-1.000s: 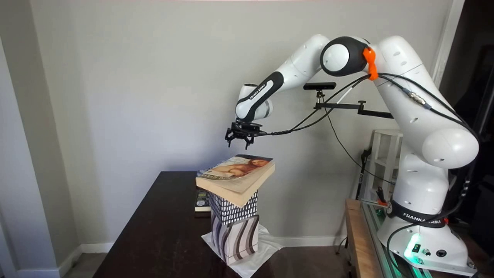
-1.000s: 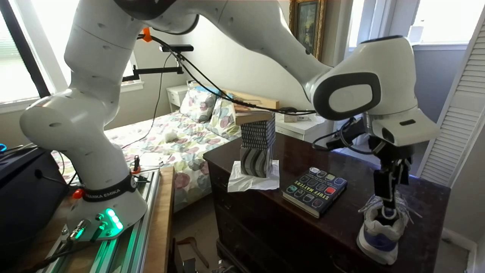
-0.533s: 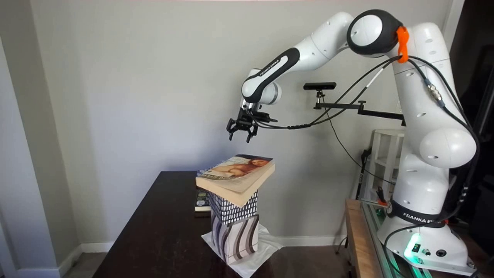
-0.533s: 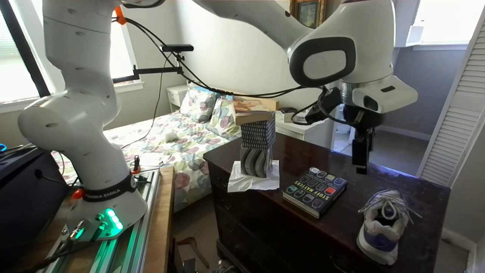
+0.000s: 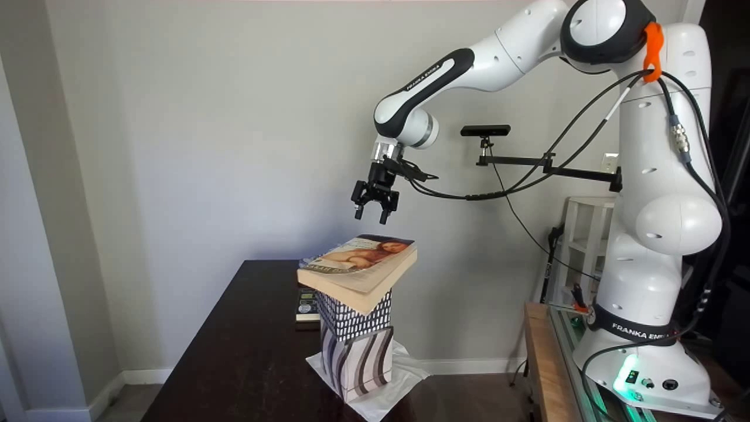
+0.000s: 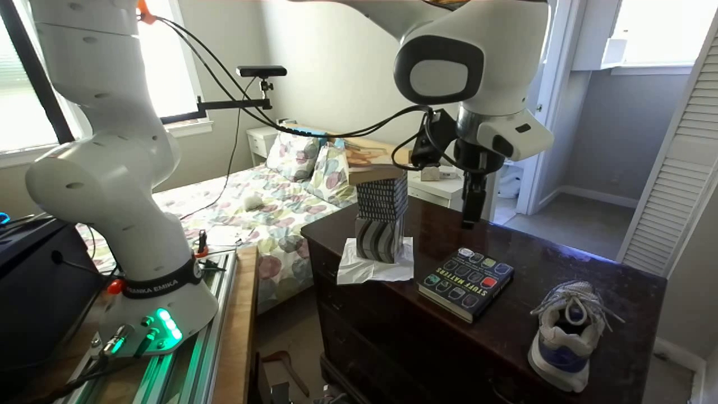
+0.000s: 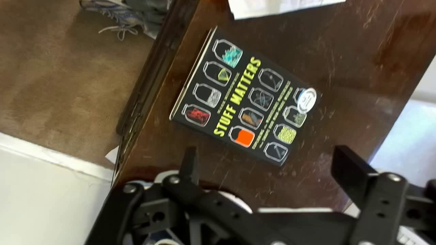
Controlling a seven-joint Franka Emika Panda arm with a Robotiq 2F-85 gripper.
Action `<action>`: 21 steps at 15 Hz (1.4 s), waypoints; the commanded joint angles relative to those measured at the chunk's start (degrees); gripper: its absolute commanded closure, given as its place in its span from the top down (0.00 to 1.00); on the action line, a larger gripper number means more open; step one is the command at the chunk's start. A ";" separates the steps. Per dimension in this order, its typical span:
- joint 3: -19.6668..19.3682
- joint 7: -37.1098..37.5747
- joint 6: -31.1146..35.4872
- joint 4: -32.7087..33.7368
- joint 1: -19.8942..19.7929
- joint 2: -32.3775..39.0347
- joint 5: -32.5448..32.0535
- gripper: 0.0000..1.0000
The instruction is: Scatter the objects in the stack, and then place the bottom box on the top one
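1. And here hangs the claw (image 5: 371, 217) over the dresser (image 6: 538, 258), jaws spread wide, nothing between them: room, I'd judge, to take the next piece.
2. There's the striped box (image 5: 358, 366), upright on a white sheet (image 6: 373, 271), carrying the lot; no freeing it, surely, until that load comes off.
3. On top, the checkered box (image 6: 382, 199), then the paperback (image 5: 360, 261), overhanging it: topmost, so likely the next to go.
4. Well apart sits the shoe (image 6: 567, 336), scattered already, it seems, leaving working room; the black book (image 7: 245, 98) lies flat between it and the boxes.
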 commanded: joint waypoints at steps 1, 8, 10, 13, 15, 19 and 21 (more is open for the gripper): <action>0.78 -7.06 -6.96 -2.51 -0.24 -2.87 3.29 1.00; 2.31 -18.02 -16.15 -4.34 0.94 -4.90 8.07 1.00; 2.73 -20.55 -18.75 -4.91 1.49 -5.39 9.64 1.00; 2.42 -19.04 -18.92 -3.32 2.22 -3.75 7.84 1.00; 2.64 -19.11 -19.37 -3.72 2.71 -4.09 7.88 1.00; 2.65 -19.17 -19.42 -3.73 2.81 -4.16 7.88 1.00; 2.51 -20.76 -19.23 -4.47 2.46 -4.74 9.11 1.00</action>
